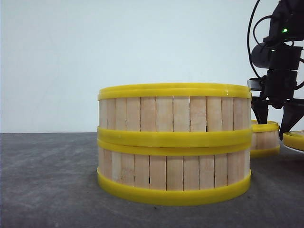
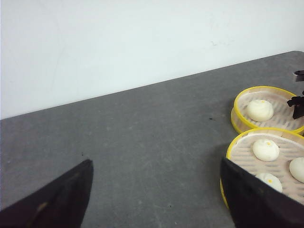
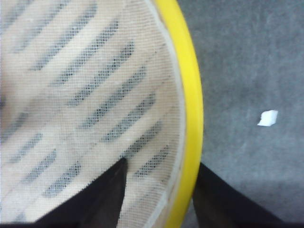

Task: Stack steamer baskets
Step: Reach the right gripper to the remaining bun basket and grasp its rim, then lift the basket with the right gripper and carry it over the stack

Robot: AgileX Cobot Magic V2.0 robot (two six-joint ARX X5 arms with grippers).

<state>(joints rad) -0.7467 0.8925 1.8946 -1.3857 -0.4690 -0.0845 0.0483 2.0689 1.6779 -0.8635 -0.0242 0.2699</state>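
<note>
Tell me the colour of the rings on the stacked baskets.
Glossy yellow, clearest in the front view on the stacked baskets.

The right arm [image 1: 279, 45] is finished in glossy black, with rounded joint housings. A green indicator light [image 1: 284, 30] is lit near its top. Black cables [image 1: 251, 33] are looped alongside. Tapered black fingers [image 1: 290, 116] are fitted below.
</note>
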